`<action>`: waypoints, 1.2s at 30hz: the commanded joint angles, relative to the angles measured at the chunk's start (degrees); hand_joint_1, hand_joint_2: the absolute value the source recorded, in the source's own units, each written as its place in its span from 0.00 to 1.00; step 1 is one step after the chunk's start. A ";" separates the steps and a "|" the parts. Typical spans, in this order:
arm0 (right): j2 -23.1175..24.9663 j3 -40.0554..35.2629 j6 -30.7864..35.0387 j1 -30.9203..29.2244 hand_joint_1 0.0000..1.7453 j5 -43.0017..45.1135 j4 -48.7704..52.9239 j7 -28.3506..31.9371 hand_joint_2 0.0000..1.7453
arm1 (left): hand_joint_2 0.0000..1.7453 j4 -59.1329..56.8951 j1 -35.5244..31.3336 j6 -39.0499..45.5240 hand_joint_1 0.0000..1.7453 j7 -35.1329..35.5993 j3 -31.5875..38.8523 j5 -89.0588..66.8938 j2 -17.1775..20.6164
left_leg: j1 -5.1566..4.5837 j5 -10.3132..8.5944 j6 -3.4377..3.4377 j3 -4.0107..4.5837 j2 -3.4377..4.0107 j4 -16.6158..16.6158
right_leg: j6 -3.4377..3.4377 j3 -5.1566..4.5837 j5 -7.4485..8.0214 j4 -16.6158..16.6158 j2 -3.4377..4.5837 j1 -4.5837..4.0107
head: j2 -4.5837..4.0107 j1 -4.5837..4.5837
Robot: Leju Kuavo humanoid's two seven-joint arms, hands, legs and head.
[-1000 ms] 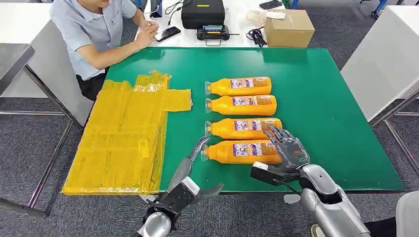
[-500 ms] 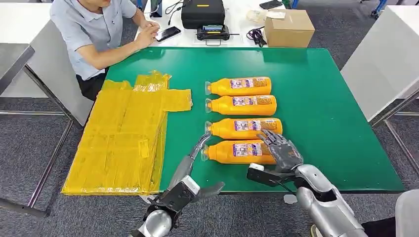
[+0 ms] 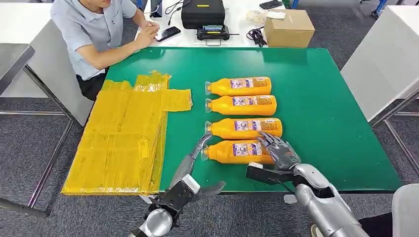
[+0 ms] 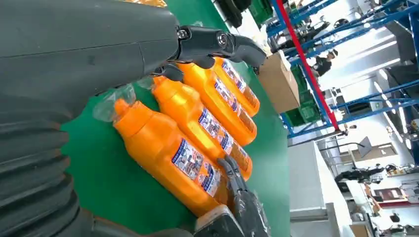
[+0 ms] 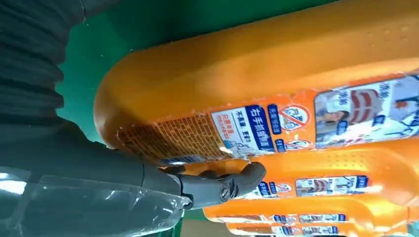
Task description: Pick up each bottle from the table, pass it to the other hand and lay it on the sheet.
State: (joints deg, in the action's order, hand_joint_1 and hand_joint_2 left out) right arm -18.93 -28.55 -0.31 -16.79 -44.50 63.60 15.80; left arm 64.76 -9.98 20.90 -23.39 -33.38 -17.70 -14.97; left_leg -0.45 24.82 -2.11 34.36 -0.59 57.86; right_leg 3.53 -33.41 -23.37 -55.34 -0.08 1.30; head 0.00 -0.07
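Four orange bottles lie side by side on the green table [image 3: 326,98], caps toward the yellow sheet [image 3: 123,138]. My right hand [image 3: 279,152] hangs spread over the base end of the nearest bottle [image 3: 234,151], fingers over its top. The right wrist view has this bottle [image 5: 276,69] close against the palm, with the fingers [image 5: 217,185] along its far side. My left hand [image 3: 191,165] is open, fingers stretched toward the caps of the nearest bottle and the second bottle [image 3: 244,128]. In the left wrist view its fingers [image 4: 217,42] reach over the bottle necks [image 4: 133,116].
The two farther bottles [image 3: 242,104] [image 3: 239,86] lie behind. A person [image 3: 94,29] sits at the table's far left corner, hands by a phone. A black case [image 3: 202,12] and a cardboard box [image 3: 289,27] stand beyond the far edge. A white table [image 3: 385,59] is at the right.
My right hand has drawn back and leftward a little, settling lower over the nearest bottle's base end. The left hand and all bottles stay where they were.
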 commanded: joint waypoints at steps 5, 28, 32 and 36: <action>-0.59 -6.01 -3.41 -5.68 0.00 1.56 -7.71 -1.32 1.00 | 1.00 -5.11 -3.77 0.06 0.00 -0.08 -2.24 1.24 0.64 | 0.04 0.07 0.12 -0.18 0.13 -0.01 | -0.14 0.15 -0.03 0.02 0.09 -0.05 | 0.00 0.00; -3.65 -9.67 -6.69 -6.41 0.96 8.37 -7.66 1.51 1.00 | 1.00 -7.58 -5.67 0.48 0.00 -1.72 -3.58 3.24 -0.13 | 0.05 0.03 0.09 -0.21 0.02 -0.01 | -0.10 0.21 -0.02 0.05 -0.01 -0.06 | 0.00 0.00; -2.96 -9.25 -6.43 -5.69 0.98 9.50 -7.66 1.39 1.00 | 1.00 -7.68 -5.71 0.51 0.00 -1.76 -3.79 3.29 -0.18 | 0.05 0.02 0.09 -0.19 0.02 -0.01 | -0.10 0.19 -0.01 0.06 -0.01 -0.06 | 0.00 0.00; -1.47 -8.06 -4.97 -4.91 1.00 10.04 -9.09 2.33 1.00 | 1.00 -7.71 -5.75 0.64 0.00 -1.78 -3.99 3.49 -0.18 | 0.08 0.05 0.13 -0.28 0.03 -0.03 | -0.15 0.29 -0.03 0.08 -0.01 -0.10 | 0.00 0.00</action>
State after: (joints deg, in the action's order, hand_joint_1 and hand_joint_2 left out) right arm -22.38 -35.12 -6.47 -22.64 -35.14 57.11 17.46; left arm 60.76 -13.32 21.55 -25.24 -35.87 -14.82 -15.76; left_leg -0.46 24.81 -2.11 34.29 -0.57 57.89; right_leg 3.54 -33.36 -23.36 -55.34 -0.07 1.30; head 0.00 -0.07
